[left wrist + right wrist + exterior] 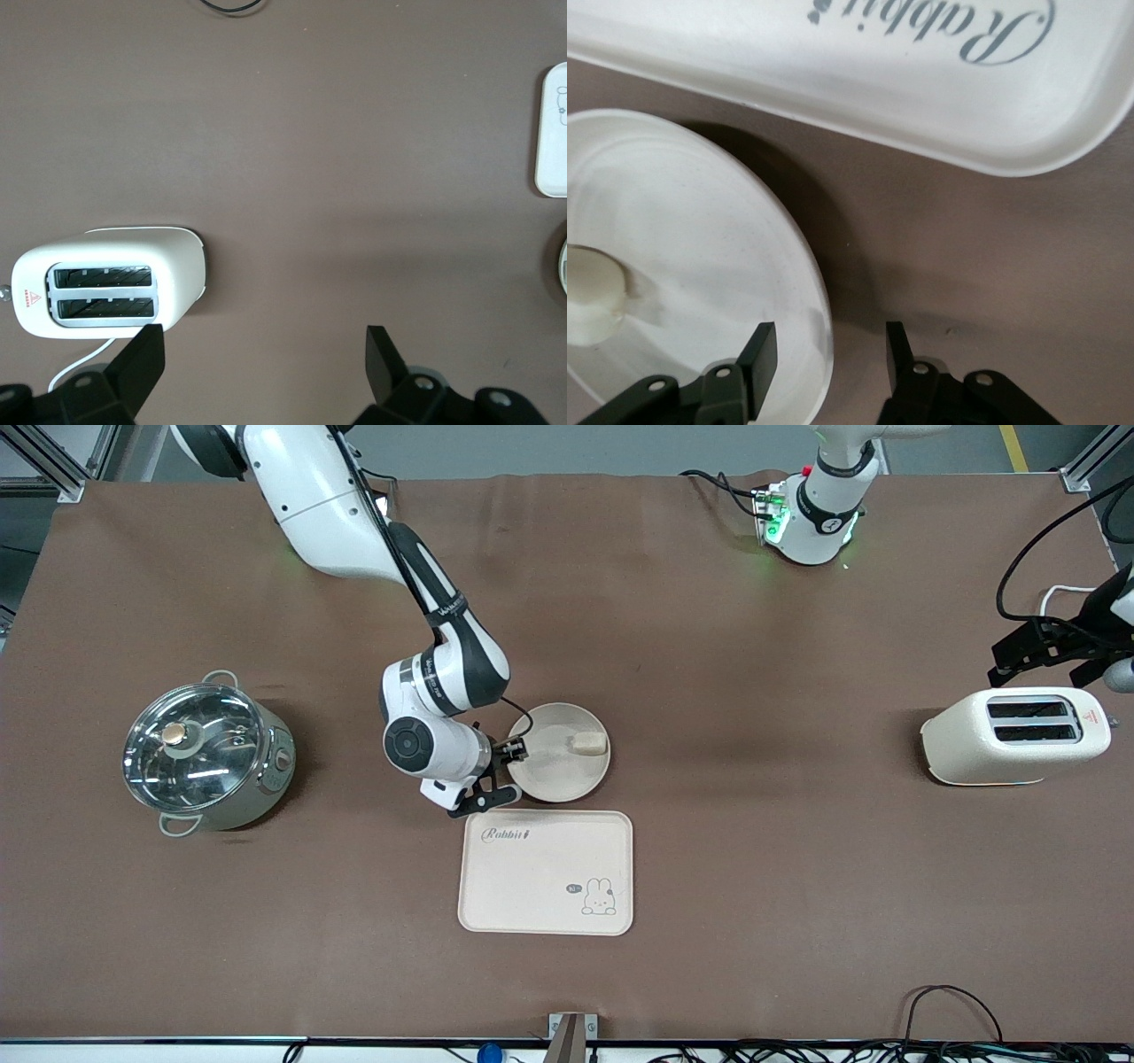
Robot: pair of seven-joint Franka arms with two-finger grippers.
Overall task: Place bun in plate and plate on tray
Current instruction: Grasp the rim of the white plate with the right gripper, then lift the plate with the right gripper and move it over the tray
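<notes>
Two hands gape: right hand (502, 772) straddling plate (554, 779) rim, left hand (259, 354) above brown tabletop (709, 646).

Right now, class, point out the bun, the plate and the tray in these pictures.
bun (586, 742): front view, on the middle of its top.
plate (554, 784): front view, on a bare part of its floor near the rim.
tray (532, 886): front view, on its bare floor below the "Rabbit" script.

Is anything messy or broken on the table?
No, nothing stands out. The bun sits in the plate, the tray lies flat, and the right hand is open astride the plate's rim.
</notes>
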